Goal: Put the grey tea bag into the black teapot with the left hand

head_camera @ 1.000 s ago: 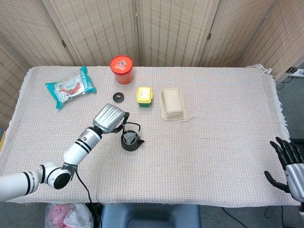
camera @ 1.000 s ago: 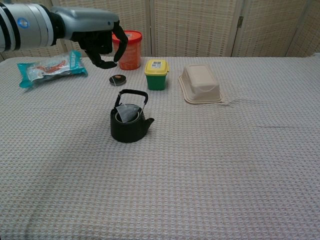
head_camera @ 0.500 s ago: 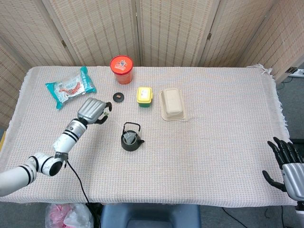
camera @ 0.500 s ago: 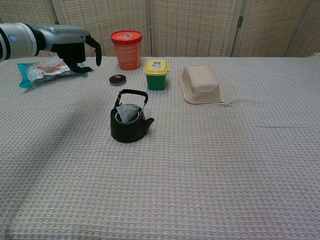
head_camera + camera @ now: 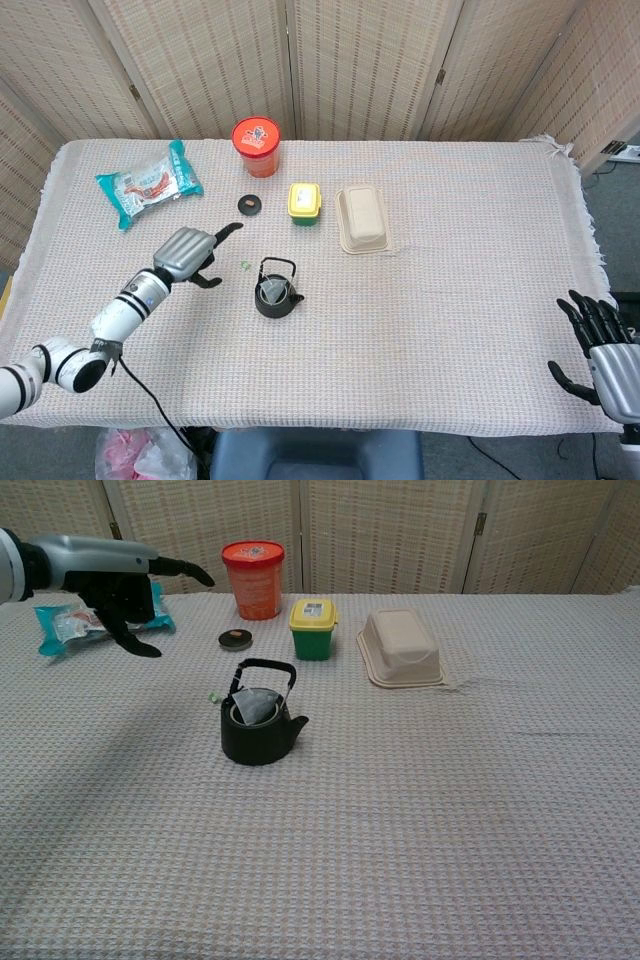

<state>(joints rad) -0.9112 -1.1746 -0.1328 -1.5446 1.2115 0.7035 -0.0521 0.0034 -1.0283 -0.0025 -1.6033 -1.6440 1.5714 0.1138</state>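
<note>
Left hand [image 5: 190, 252] hangs spread and empty at about nine o'clock from the black teapot [image 5: 275, 296], whose mouth holds the grey tea bag [image 5: 255, 705], so I judge the drop made and would lift away high, clear of the handle and tag.

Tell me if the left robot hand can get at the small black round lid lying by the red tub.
Probably yes: the left robot hand is open, and only bare cloth shows between it and the small black round lid.
</note>
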